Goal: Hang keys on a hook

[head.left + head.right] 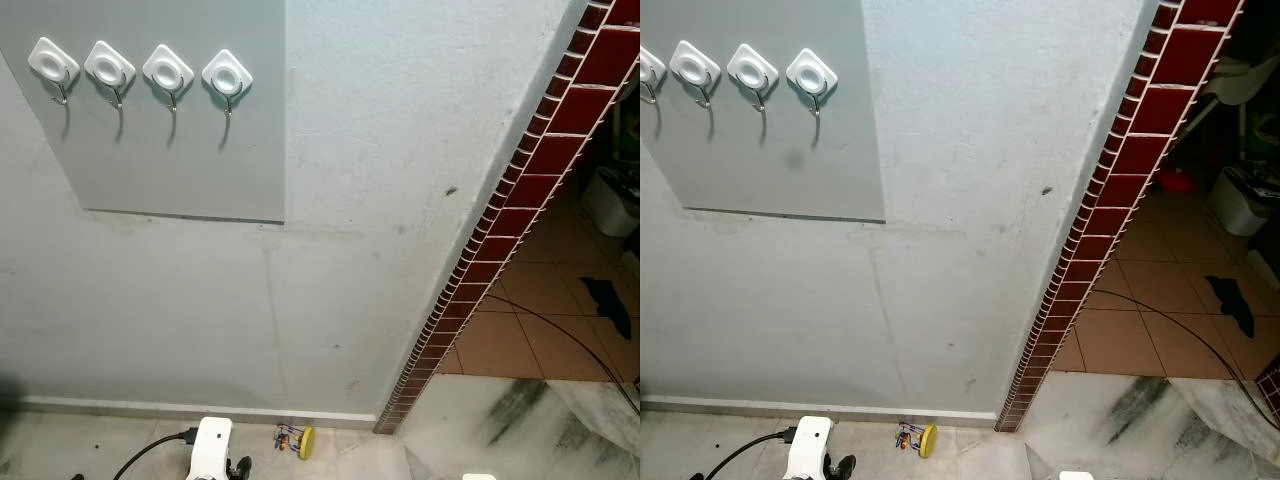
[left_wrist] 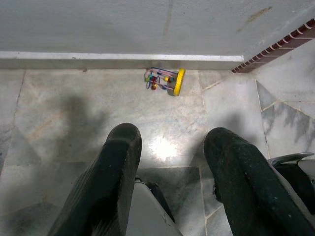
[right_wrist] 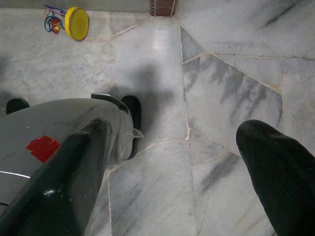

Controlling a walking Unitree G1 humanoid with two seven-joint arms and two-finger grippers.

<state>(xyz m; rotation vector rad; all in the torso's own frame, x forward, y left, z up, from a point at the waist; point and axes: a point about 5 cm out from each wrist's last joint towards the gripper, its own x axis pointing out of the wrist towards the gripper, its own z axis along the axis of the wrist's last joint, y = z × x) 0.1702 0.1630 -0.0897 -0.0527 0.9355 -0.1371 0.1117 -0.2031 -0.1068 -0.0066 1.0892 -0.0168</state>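
Observation:
A row of several white square hooks [image 1: 168,70] with metal prongs sits on a grey panel [image 1: 180,160] high on the wall. The keys [image 1: 295,439], a small colourful bunch with a yellow disc, lie on the marble floor against the skirting, also seen as keys [image 2: 165,81] and keys [image 3: 69,22]. My left gripper [image 2: 172,142] hangs low above the floor, open and empty, a short way back from the keys. My right gripper [image 3: 177,132] is open too, over bare marble, with the keys off to its far side.
A column edged in dark red tiles [image 1: 520,190] runs diagonally right of the wall. Beyond it lie an orange tiled floor [image 1: 520,340], a black cable [image 1: 570,345] and a white bin [image 1: 612,200]. A white part of my arm with a black cable [image 1: 210,445] shows at the bottom.

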